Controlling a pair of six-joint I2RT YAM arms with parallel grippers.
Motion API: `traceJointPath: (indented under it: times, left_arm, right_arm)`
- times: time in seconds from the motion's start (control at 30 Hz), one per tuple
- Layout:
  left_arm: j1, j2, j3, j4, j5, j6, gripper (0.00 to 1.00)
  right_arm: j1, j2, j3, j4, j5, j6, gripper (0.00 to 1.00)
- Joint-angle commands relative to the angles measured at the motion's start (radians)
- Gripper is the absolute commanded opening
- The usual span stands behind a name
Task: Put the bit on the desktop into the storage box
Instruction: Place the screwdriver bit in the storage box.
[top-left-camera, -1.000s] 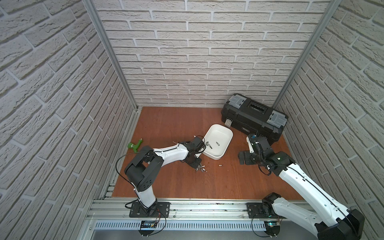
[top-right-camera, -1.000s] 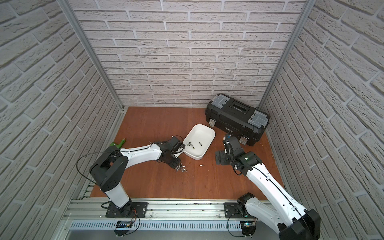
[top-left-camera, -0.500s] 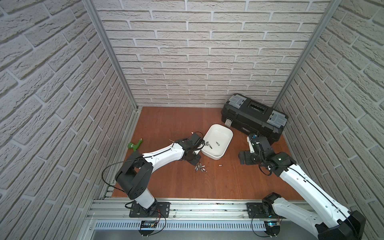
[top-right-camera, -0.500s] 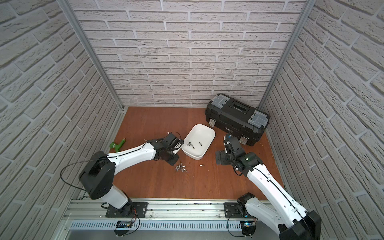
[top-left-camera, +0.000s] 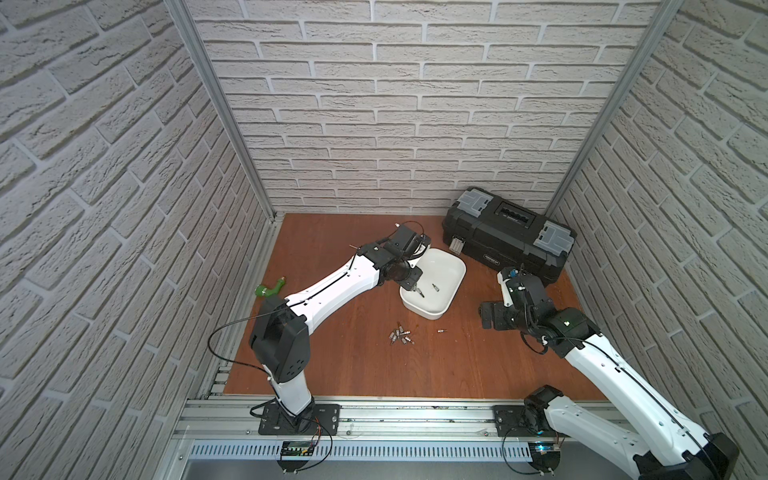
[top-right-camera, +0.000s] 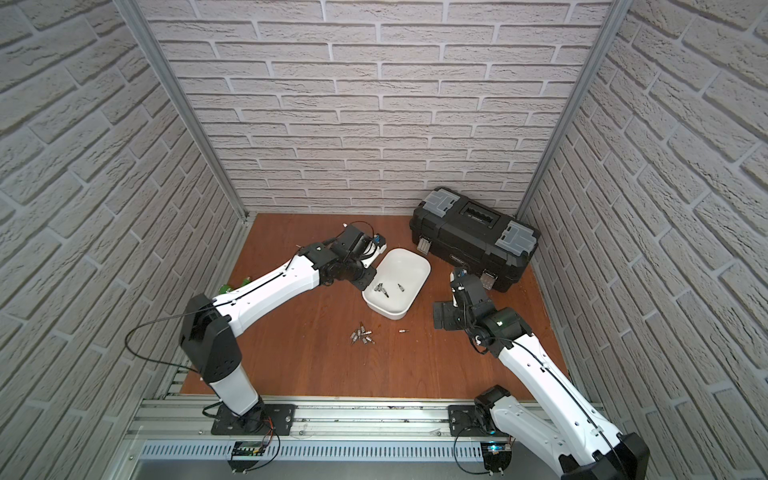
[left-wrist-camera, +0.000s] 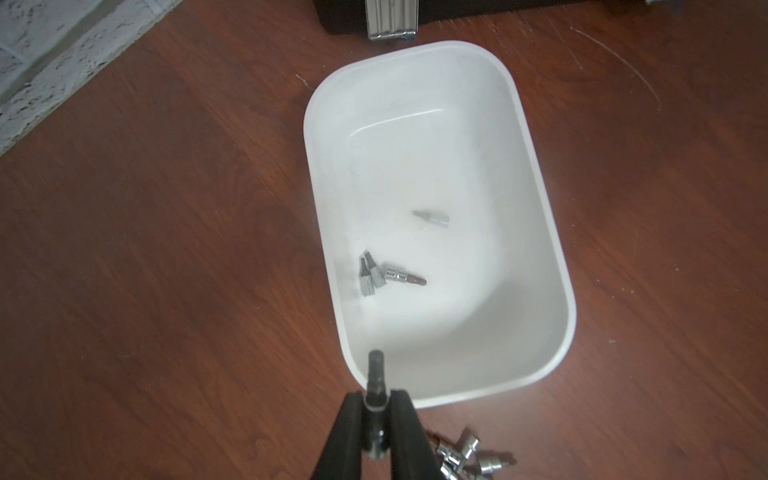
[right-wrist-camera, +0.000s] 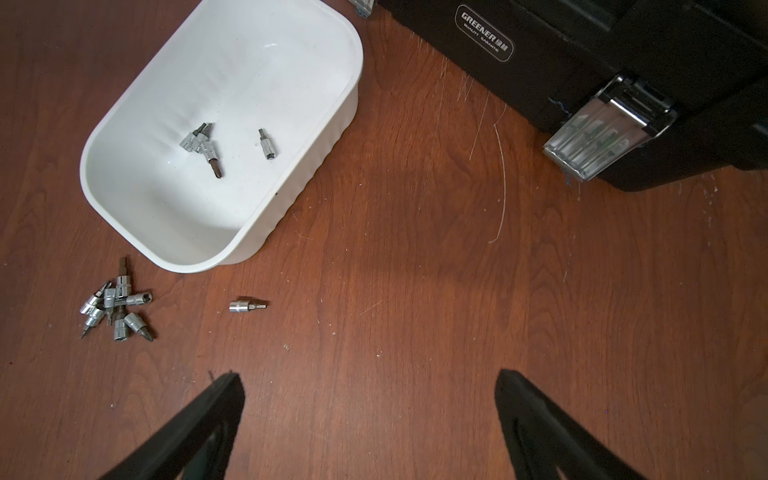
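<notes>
My left gripper (left-wrist-camera: 376, 399) is shut on a dark bit (left-wrist-camera: 376, 372), which sticks out past the fingertips above the rim of the white storage box (left-wrist-camera: 415, 145). In both top views this gripper (top-left-camera: 411, 282) hangs over the box's left edge (top-left-camera: 428, 311). Several bits (left-wrist-camera: 372, 274) lie inside the box (right-wrist-camera: 249, 62). On the reddish-brown desktop (top-left-camera: 353, 365), a pile of several bits (right-wrist-camera: 114, 309) (top-left-camera: 401, 336) lies near the box's front end. A single bit (right-wrist-camera: 245, 306) (top-left-camera: 441, 331) lies to its right. My right gripper (right-wrist-camera: 370, 386) stands wide open and empty above bare wood, right of that single bit.
A big black toolbox (top-left-camera: 507, 241) stands at the back right, just behind the storage box and close to my right arm. A green object (top-left-camera: 270, 289) lies by the left wall. Brick-pattern walls close three sides, and an aluminium rail (top-left-camera: 374, 411) runs along the front.
My left arm has swung from the pile of bits back toward the storage box, carrying the bit to its rim. The right arm has not moved.
</notes>
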Motion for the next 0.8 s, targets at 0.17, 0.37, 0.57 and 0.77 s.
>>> traceJointPath:
  times: [0.17,0.37,0.57,0.77]
  left_arm:
    - [-0.004,0.223,0.183,-0.043,0.007,0.069,0.14]
    - [-0.004,0.364,0.287,-0.056,0.003,0.085,0.14]
    - [-0.004,0.483,0.387,-0.069,-0.001,0.078,0.14]
    - [-0.004,0.558,0.448,-0.09,0.016,0.068,0.14]
  right_arm:
    - [-0.01,-0.048,0.032,-0.013,0.025,0.009,0.99]
    - [-0.01,-0.046,0.027,-0.007,0.019,0.01,0.99]
    - [-0.01,-0.031,0.022,0.01,0.006,0.01,0.99]
    - [-0.01,-0.024,0.022,0.012,0.012,0.003,0.99]
